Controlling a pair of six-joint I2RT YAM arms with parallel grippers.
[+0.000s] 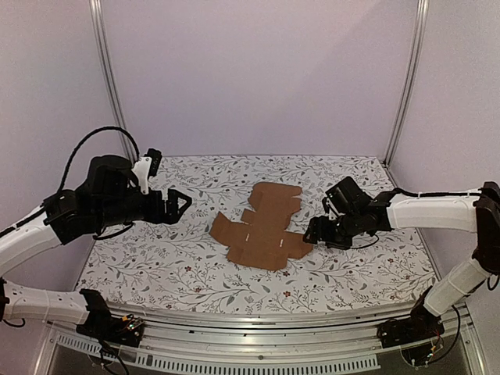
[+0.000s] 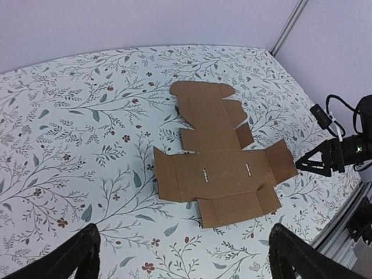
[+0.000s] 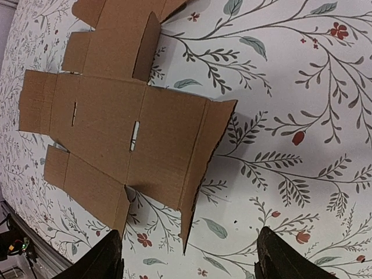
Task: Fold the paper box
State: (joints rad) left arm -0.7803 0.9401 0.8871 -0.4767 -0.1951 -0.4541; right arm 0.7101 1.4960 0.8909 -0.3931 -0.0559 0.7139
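The paper box [image 1: 264,224] is a flat brown die-cut cardboard sheet with flaps and two slots, lying unfolded in the middle of the floral table. It also shows in the left wrist view [image 2: 224,165] and the right wrist view [image 3: 122,128], where its near end flap lifts slightly off the table. My left gripper [image 1: 181,205] is open and empty, held above the table left of the sheet. My right gripper [image 1: 312,232] is open and empty, low at the sheet's right edge, with the raised flap edge just ahead of its fingertips [image 3: 279,258].
The floral-patterned table [image 1: 156,258] is bounded by white walls at the back and sides and a metal rail [image 1: 258,328] along the near edge. The right arm [image 2: 343,154] shows at the right of the left wrist view.
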